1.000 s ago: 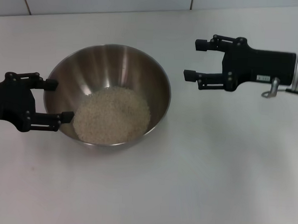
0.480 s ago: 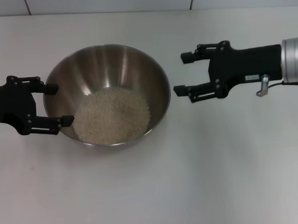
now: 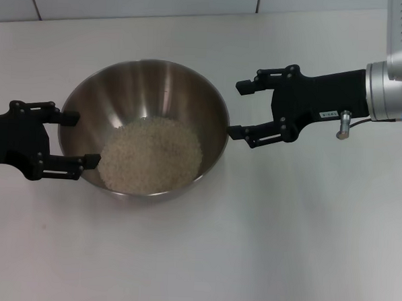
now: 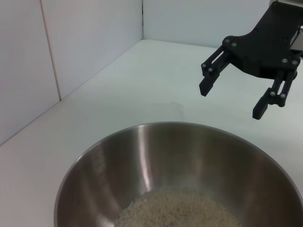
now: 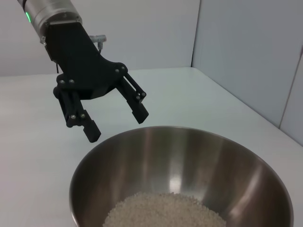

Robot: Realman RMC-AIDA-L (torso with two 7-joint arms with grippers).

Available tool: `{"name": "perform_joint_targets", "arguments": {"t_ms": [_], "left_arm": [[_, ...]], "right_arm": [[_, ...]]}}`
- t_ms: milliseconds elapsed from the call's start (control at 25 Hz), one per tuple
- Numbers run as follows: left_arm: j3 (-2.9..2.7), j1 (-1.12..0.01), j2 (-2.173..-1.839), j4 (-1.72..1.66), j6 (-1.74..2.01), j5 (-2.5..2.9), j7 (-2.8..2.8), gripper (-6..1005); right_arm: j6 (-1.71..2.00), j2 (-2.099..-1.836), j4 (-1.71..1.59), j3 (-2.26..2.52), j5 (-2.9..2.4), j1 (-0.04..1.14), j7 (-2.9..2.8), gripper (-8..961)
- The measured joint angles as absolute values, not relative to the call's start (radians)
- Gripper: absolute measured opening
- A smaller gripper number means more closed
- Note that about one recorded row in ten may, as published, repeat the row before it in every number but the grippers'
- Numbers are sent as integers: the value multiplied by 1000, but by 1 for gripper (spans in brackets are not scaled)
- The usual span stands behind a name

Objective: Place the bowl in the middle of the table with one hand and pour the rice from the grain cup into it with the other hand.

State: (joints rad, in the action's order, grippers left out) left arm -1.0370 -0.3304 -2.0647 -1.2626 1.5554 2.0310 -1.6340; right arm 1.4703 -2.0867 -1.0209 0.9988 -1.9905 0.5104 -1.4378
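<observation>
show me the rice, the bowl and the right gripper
rice [image 3: 151, 155], head view, middle of the heap
bowl [image 3: 151, 77], head view, bare far inner wall
right gripper [image 3: 240, 111], head view, midway between its open fingertips

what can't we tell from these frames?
- Grain cup: in no view.
- Bowl base and its contact with the table: hidden by its own wall; wrist views crop the near rim.
- Rice depth: only the surface shows.
- Left gripper to rim contact: unclear in head view.
- Right gripper: open, empty.
</observation>
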Motion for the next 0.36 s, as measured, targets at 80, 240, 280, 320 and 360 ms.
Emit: {"name": "perform_joint_targets", "arguments": {"t_ms": [80, 240, 280, 320, 360], "left_arm": [[-1037, -330, -2065, -1263, 1556, 2031, -1634, 834], [-1038, -330, -2065, -1262, 1556, 2031, -1634, 834], [-1038, -330, -2065, -1263, 1556, 2031, -1634, 834], [-1038, -330, -2065, -1263, 1556, 2030, -1634, 834], [-1038, -330, -2065, -1262, 1557, 2029, -1633, 834]], "right_arm": [[1470, -2087, -1021, 999, -1990, 510, -1438, 814], [1468, -2087, -1019, 1001, -1990, 508, -1439, 814], [1468, -2087, -1018, 1001, -1990, 507, -1439, 814], [1467, -2087, -1017, 1001, -1989, 507, -1439, 814], [1467, -2087, -1017, 1002, -1989, 507, -1439, 814]]}}
